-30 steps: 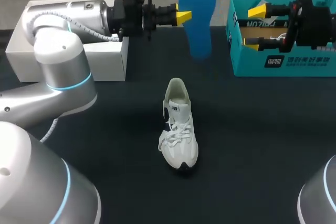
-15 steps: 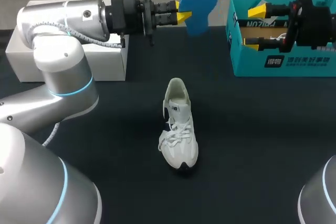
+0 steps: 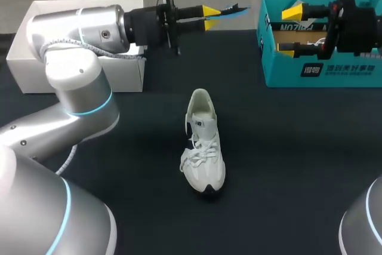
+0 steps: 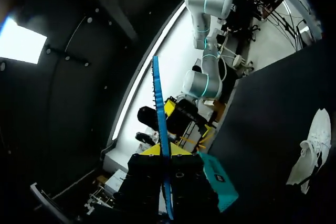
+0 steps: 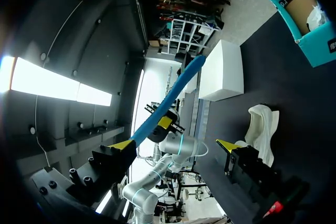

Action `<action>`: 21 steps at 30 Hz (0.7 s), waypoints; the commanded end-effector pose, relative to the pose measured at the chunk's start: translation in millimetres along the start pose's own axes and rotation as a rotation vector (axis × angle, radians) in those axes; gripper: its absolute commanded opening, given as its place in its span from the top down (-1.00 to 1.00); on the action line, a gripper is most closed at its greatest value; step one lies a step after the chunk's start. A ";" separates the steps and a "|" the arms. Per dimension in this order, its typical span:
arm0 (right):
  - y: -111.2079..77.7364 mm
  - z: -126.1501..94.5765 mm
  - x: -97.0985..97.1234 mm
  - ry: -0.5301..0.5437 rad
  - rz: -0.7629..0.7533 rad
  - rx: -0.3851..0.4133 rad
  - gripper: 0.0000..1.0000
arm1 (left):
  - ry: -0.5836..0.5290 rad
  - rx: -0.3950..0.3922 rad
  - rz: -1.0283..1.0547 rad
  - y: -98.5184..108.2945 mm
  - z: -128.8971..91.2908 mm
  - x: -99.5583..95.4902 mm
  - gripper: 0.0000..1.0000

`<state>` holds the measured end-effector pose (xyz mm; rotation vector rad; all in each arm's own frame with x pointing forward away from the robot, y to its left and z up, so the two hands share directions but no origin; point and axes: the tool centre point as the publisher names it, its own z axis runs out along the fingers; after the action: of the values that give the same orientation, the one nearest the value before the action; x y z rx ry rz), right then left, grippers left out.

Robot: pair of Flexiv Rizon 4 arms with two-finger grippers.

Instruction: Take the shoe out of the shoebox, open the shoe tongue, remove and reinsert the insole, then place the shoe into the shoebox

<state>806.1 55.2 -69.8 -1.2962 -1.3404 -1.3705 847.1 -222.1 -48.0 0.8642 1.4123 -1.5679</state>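
The white shoe (image 3: 203,141) lies on the dark table, toe toward me, also seen in the left wrist view (image 4: 312,150) and the right wrist view (image 5: 262,129). My left gripper (image 3: 209,16) hangs above the table's far side, shut on the blue insole (image 3: 231,11), which shows edge-on. The insole (image 4: 159,108) sticks out straight ahead of the left gripper (image 4: 167,153). My right gripper (image 3: 291,30) stands open over the teal shoebox (image 3: 322,67), nothing between its fingers. From the right gripper (image 5: 176,145) the insole (image 5: 173,93) shows as a slanted blue strip.
A white box lid (image 3: 77,58) lies at the back left, under my left arm. The teal shoebox (image 5: 299,14) holds crumpled paper. Dark table surface surrounds the shoe on all sides.
My left wrist has rolled, turning the insole from hanging face-on to lying edge-on and nearly level. Shoe and right arm have not moved.
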 end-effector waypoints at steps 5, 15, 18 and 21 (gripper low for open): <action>0.1 1.7 -0.7 -0.001 0.000 -0.001 -1.00 | 0.008 0.061 0.710 3.8 0.6 0.6 1.00; 0.1 1.7 -0.7 -0.001 0.000 -0.001 -1.00 | 0.041 0.102 0.745 -0.5 3.0 -0.2 1.00; 0.1 1.7 -0.7 -0.001 0.000 -0.001 -1.00 | 0.066 0.097 0.732 -0.6 3.7 2.4 1.00; 0.1 1.7 -0.7 -0.001 0.000 -0.001 -1.00 | 0.073 0.085 0.707 2.5 3.7 4.8 1.00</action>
<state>806.0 55.4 -70.3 -1.2960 -1.3405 -1.3715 840.6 -226.5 -54.3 1.2914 0.9287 -1.0470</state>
